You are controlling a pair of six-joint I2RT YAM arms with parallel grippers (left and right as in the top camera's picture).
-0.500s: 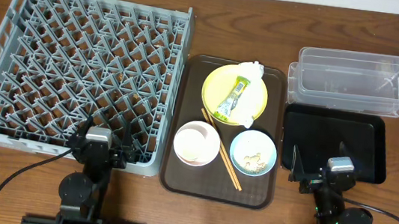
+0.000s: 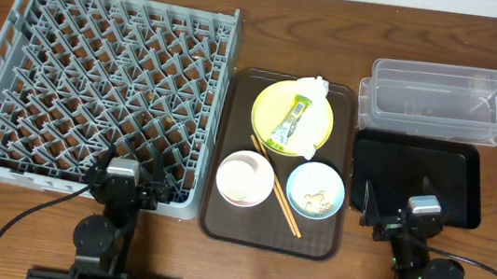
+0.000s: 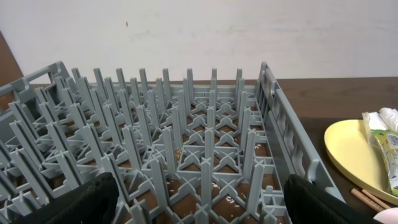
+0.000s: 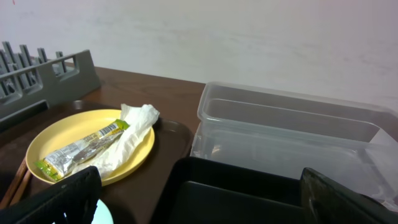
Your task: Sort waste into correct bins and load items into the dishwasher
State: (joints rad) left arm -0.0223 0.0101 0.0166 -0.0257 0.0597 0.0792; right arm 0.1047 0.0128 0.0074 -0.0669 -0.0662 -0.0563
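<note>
Dish rack, grey and pegged, fills the left of the table. The left gripper hangs over its near edge; in the left wrist view its fingers stand wide apart with nothing between them.

The brown serving tray lies just right of the rack. At its far end is the yellow plate, bearing the green-and-yellow wrapper and the crumpled napkin (the napkin partly under the wrapper). Nearer are the pinkish-white bowl and the light blue bowl, which holds beige crumbs; the chopsticks lie slantwise between the two bowls.

At the right, the clear tub stands behind the black tray. The right gripper hovers over that tray's near left part, fingers spread wide, gripping nothing.
</note>
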